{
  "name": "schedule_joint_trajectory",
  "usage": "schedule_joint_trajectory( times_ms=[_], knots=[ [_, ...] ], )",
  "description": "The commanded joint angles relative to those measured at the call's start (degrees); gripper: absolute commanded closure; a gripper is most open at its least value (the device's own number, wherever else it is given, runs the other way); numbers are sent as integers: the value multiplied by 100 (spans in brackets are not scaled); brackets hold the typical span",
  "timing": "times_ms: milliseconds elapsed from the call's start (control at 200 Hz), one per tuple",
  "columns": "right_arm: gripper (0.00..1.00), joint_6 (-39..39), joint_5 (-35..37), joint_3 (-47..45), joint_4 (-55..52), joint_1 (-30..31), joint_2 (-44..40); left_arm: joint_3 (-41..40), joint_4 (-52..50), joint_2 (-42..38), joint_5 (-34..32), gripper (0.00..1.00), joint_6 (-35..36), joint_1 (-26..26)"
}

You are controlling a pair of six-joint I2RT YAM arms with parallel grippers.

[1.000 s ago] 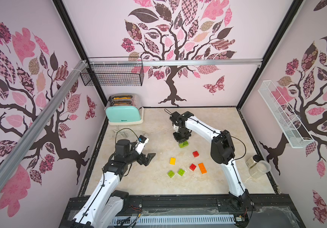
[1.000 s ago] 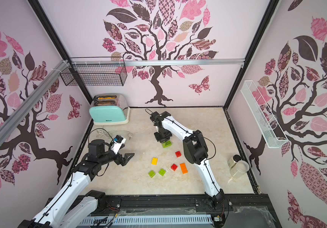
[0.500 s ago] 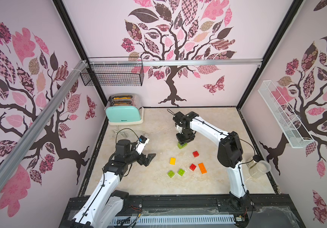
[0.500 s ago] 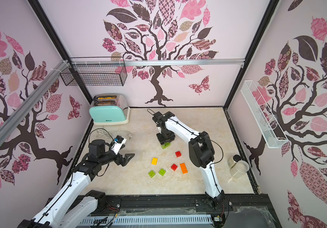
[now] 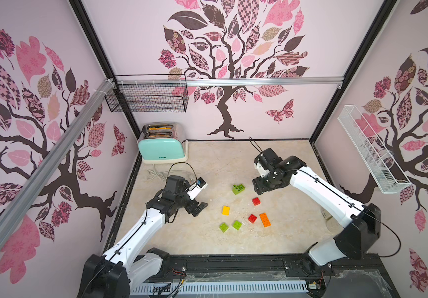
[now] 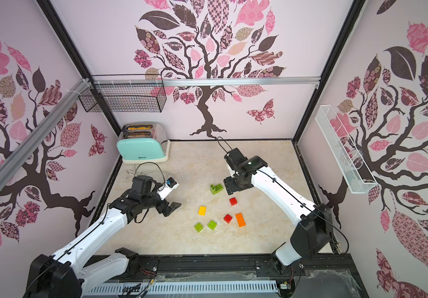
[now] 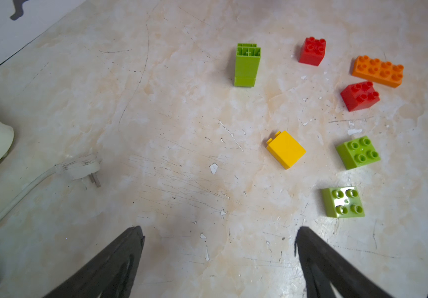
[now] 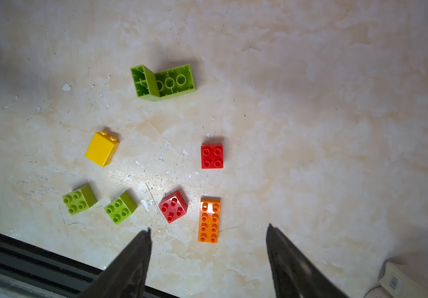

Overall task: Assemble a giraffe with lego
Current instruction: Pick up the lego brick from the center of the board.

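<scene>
The right gripper (image 8: 207, 227) stood with its jaws well apart and nothing between them. In a top view it (image 5: 258, 187) hung just right of the green pair (image 5: 238, 188), clear of it. That pair, a long lime brick with a small one pressed onto one end, lay on its side at the far edge of the spread, its hollow undersides showing. Nearer lay the loose lego: a yellow brick (image 5: 226, 210) on its side, two red bricks (image 5: 256, 201), an orange brick (image 5: 265, 219) and two small green bricks (image 5: 223, 227), none touching, all on the table (image 5: 207, 165). Such bricks are probably light, stiff and smooth-walled. They look safest pinched across two flat side walls, low and square, not over the studs; a grip on the small end of the pair might lever the joint apart. The right arm rose from the near-right base to a high elbow, its forearm running far and left, wrist bent down. The left gripper (image 5: 198, 209), opened wide and empty, hovered left of the yellow brick, its arm reaching in from the near left.
</scene>
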Motion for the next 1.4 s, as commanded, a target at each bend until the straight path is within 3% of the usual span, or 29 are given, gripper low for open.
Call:
schedule_joint_trajectory(
  times_ms=[0, 185, 565, 1055, 1396],
  knots=[
    [23, 67, 245, -473, 414, -77, -636, 271, -183, 308, -273, 2, 873, -245],
    [20, -111, 433, -1367, 873, -126, -1486, 564, -93, 1018, -211, 2, 1194, -395],
    [19, -237, 825, -2483, 1549, -129, -2825, 898, 99, 2022, -333, 2, 2752, -887],
    [1, -201, 1024, -2863, 1787, -118, -3900, 1179, 856, 3097, -589, 2, 3056, -1244],
    [0, -167, 1165, -2903, 1813, -115, -4038, 1249, 1165, 3487, -742, 2, 3145, -1472]
  ],
)
